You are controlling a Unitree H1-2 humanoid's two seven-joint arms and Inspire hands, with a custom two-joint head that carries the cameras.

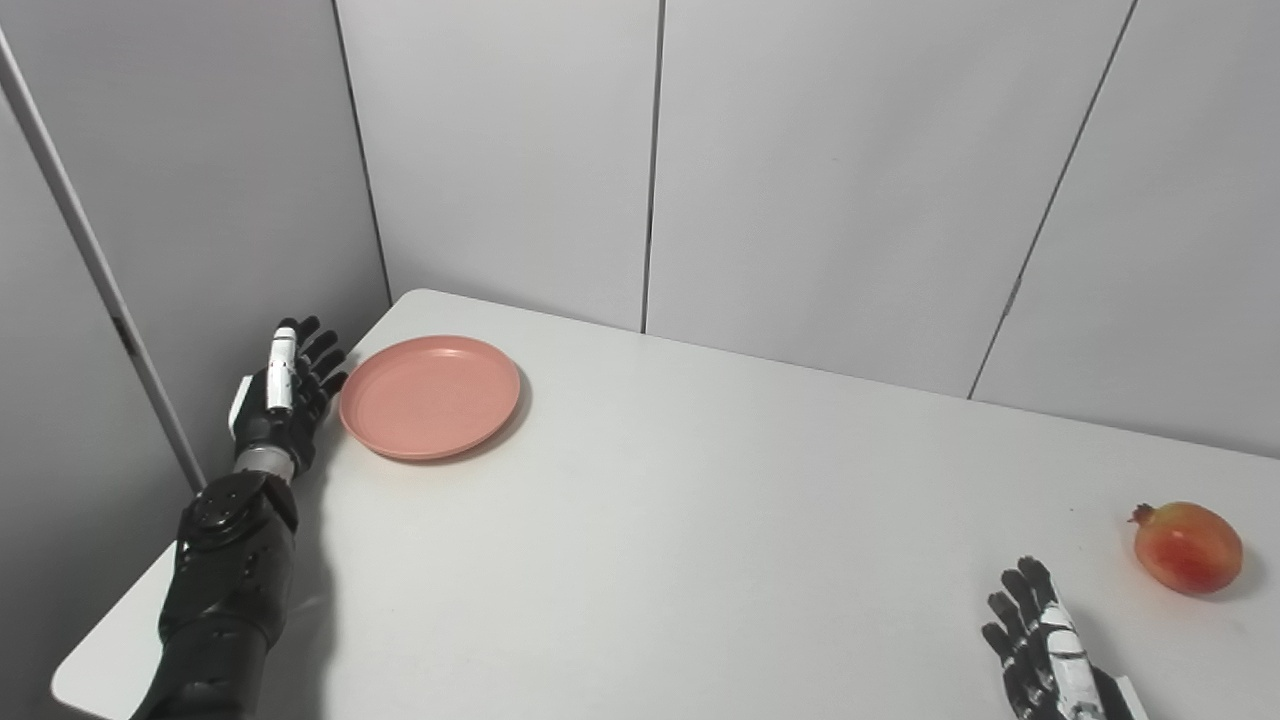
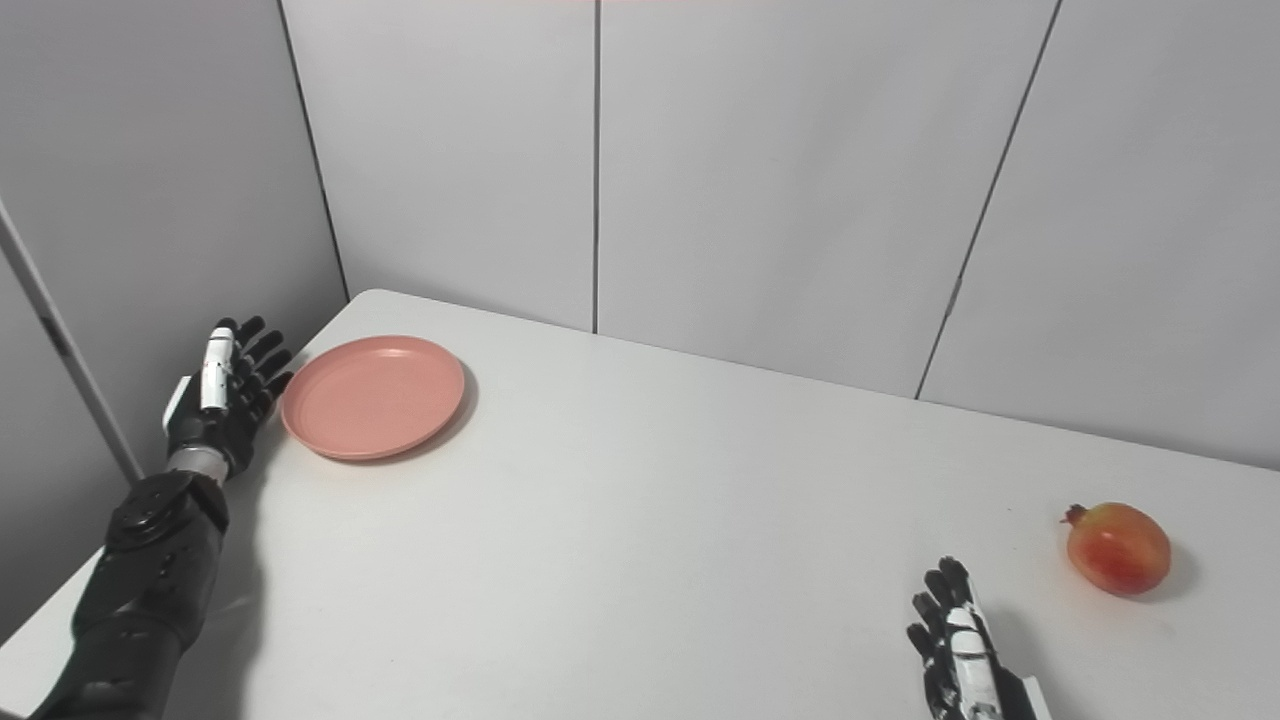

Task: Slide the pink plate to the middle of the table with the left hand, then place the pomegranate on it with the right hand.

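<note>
Left eye view and right eye view, one scene: white table (image 1: 700, 520) set against grey wall panels (image 1: 800, 150), its rounded far-left corner just behind the pink plate (image 1: 430, 397). Plate: round, shallow, salmon-pink, raised rim, nothing on it; it lies flat near the table's left edge, well away from the middle. Broad bare tabletop stretches from the plate's right side across the centre to the pomegranate (image 1: 1188, 547). Pomegranate: red blending to yellow-orange, small dark crown pointing left, lying on its side near the right edge. Left hand (image 1: 288, 385): fingers straight and slightly spread, holding nothing, raised at the left table edge just beside the plate's left rim; whether the fingertips touch the rim cannot be told from these views. Right hand (image 2: 955, 640): fingers extended and apart, empty, low at the near edge, near the pomegranate but clear of it.
</note>
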